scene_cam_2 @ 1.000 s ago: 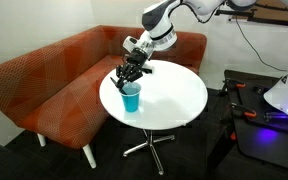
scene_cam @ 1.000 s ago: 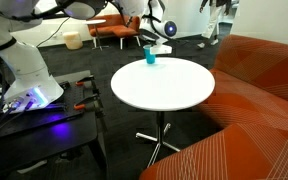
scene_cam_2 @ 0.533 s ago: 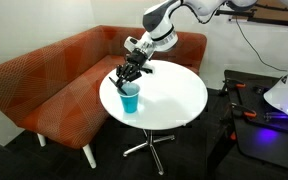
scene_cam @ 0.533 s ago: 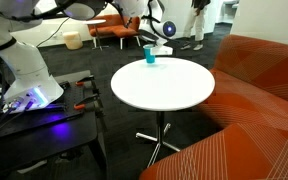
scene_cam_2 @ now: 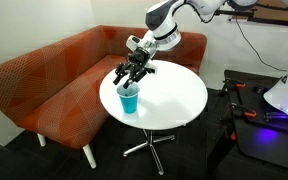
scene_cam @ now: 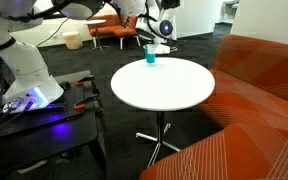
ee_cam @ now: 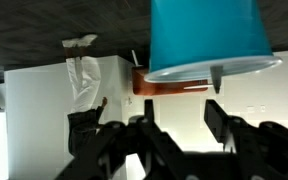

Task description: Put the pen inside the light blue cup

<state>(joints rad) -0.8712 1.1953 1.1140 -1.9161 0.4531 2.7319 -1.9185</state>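
Observation:
The light blue cup [scene_cam_2: 130, 100] stands near the edge of the round white table [scene_cam_2: 176, 95], on the side by the sofa; it also shows as the cup [scene_cam: 150, 57] at the table's far edge. My gripper [scene_cam_2: 132, 76] hangs just above its rim, fingers spread. The wrist view is upside down: the cup [ee_cam: 209, 35] fills the top, and the gripper [ee_cam: 157, 105] is open with nothing between its fingers. A thin dark tip, the pen [ee_cam: 215, 78], pokes out past the cup's rim; the rest of it is hidden inside.
An orange sofa [scene_cam_2: 54, 80] wraps around the table on the cup's side. A dark bench with a lit robot base [scene_cam: 29, 92] stands beside the table [scene_cam: 164, 85]. Chairs [scene_cam: 119, 30] stand in the background.
The gripper's fingers have spread apart above the cup, and the pen has left them. The arm has barely moved.

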